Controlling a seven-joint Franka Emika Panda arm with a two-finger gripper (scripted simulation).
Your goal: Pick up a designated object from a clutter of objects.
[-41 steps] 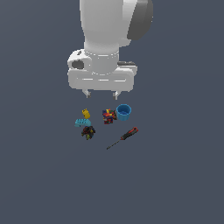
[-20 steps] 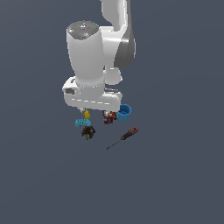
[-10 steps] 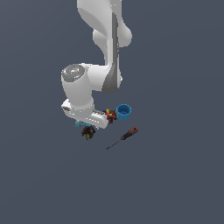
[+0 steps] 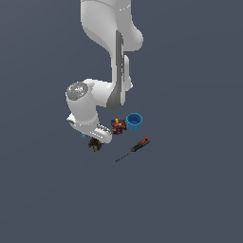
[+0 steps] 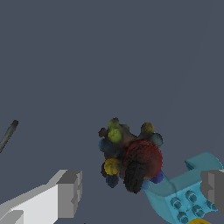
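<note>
The designated object (image 5: pixel 131 157), a dark lumpy thing with red, yellow and green specks, lies between the fingers of my gripper (image 5: pixel 141 187), which is open. Neither finger touches it. One finger (image 5: pixel 68 193) stands well to its side; the other finger (image 5: pixel 213 187) is over the cyan studded block (image 5: pixel 186 197). In the exterior view the white hand (image 4: pixel 90 126) hangs low over the clutter and the dark lump (image 4: pixel 95 144) peeks out just under it. The fingers themselves are hidden there.
A red-blue-yellow block (image 4: pixel 117 125) and a blue cup (image 4: pixel 134 121) sit to the exterior view's right of the hand. A red-handled screwdriver (image 4: pixel 134 149) lies nearer the camera; its tip (image 5: pixel 8 134) shows in the wrist view. A yellow piece (image 5: pixel 199 222) borders the cyan block.
The arm has folded down and swung toward the exterior view's left, bringing the hand from above the clutter down onto the dark lump. The objects have not moved.
</note>
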